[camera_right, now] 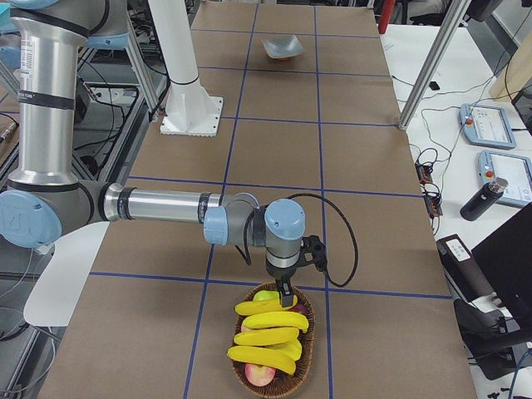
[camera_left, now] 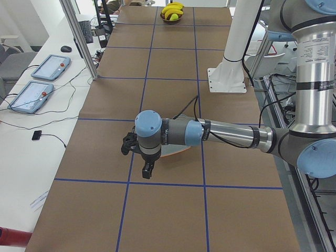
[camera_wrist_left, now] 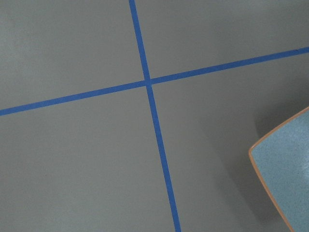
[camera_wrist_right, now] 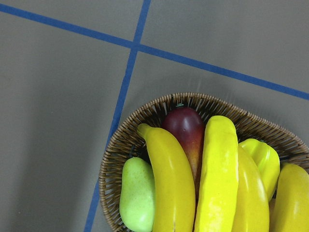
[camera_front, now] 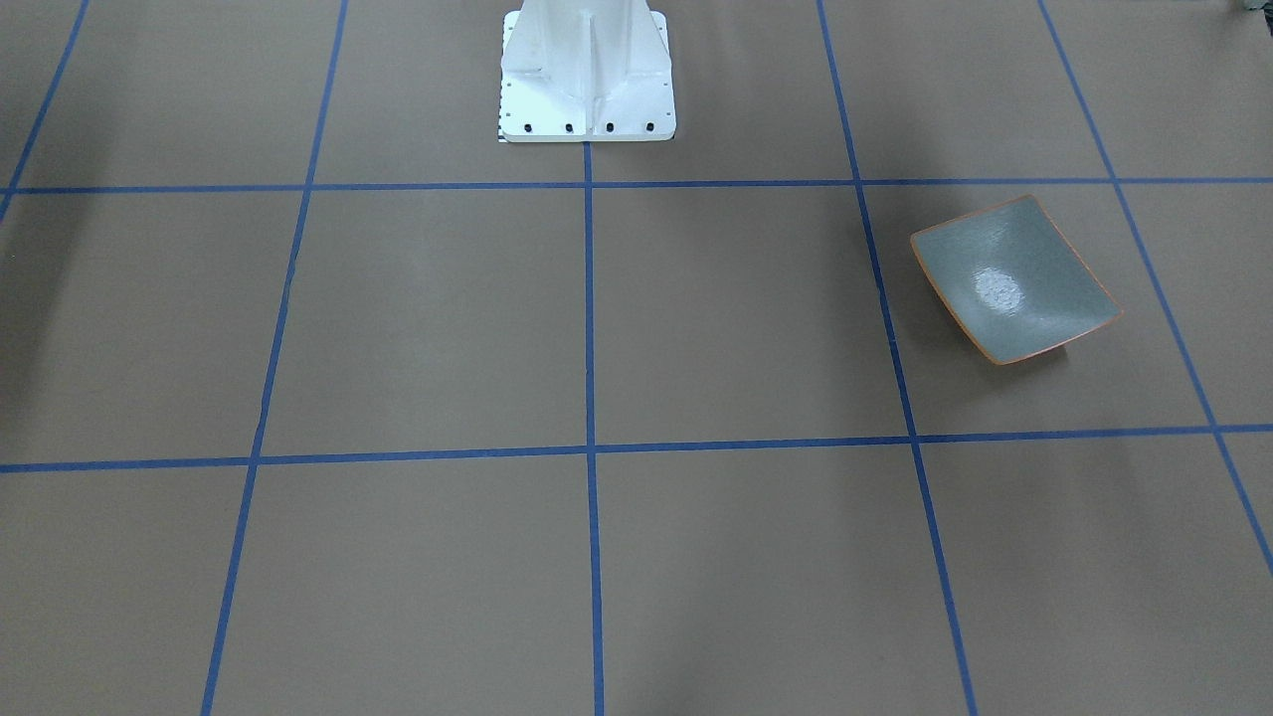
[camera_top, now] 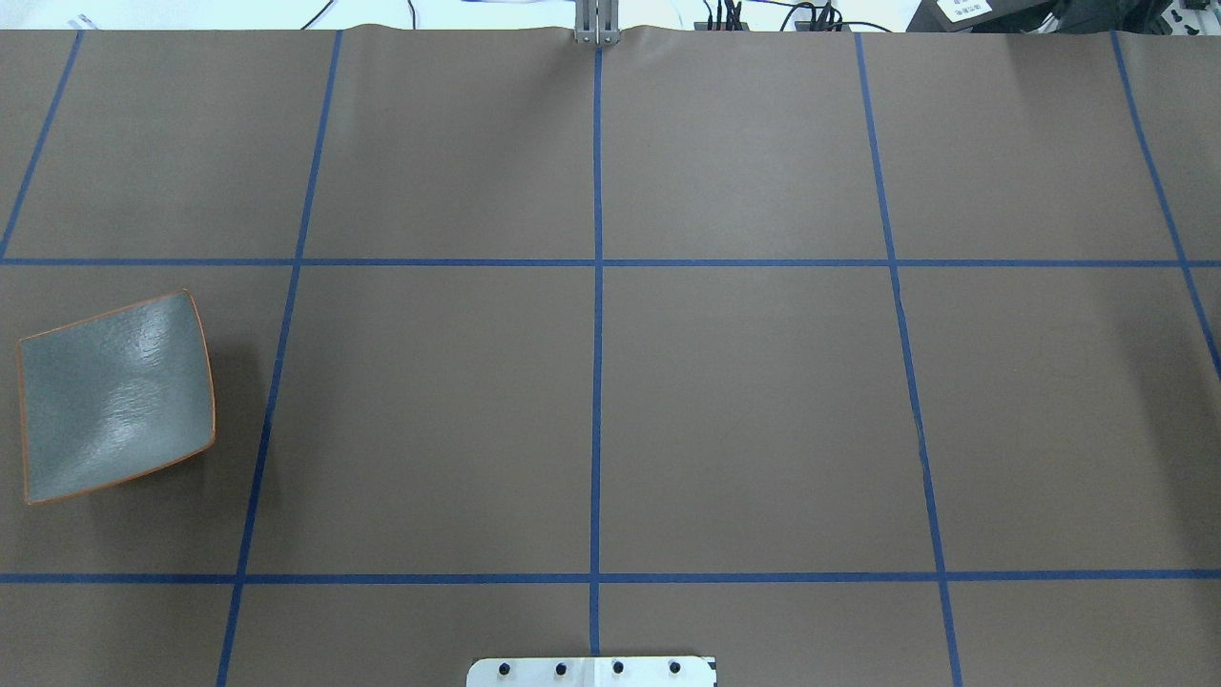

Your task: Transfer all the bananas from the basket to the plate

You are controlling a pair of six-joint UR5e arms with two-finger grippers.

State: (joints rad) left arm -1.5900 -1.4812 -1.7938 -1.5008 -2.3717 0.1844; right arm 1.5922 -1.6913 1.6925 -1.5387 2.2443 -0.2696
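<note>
Now, right hand [camera_right: 285,293]: I see it over the basket [camera_right: 306,362]; wide or narrow, cannot tell.
Left hand [camera_left: 147,171]: beside the plate [camera_top: 114,396]; grip likewise unclear.
Bananas [camera_right: 270,337]: in the basket, opposite tabletop [camera_top: 744,401] end from the plate.

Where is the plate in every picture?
Front-facing view: the plate sits right of middle.
Overhead view: plate at the left edge.
Left side view: plate mostly hidden behind the near arm.
Right side view: plate far away, near the top.
Left wrist view: plate corner at bottom right.
Right wrist view: not there.
Shared landmark: the robot's white base.
</note>
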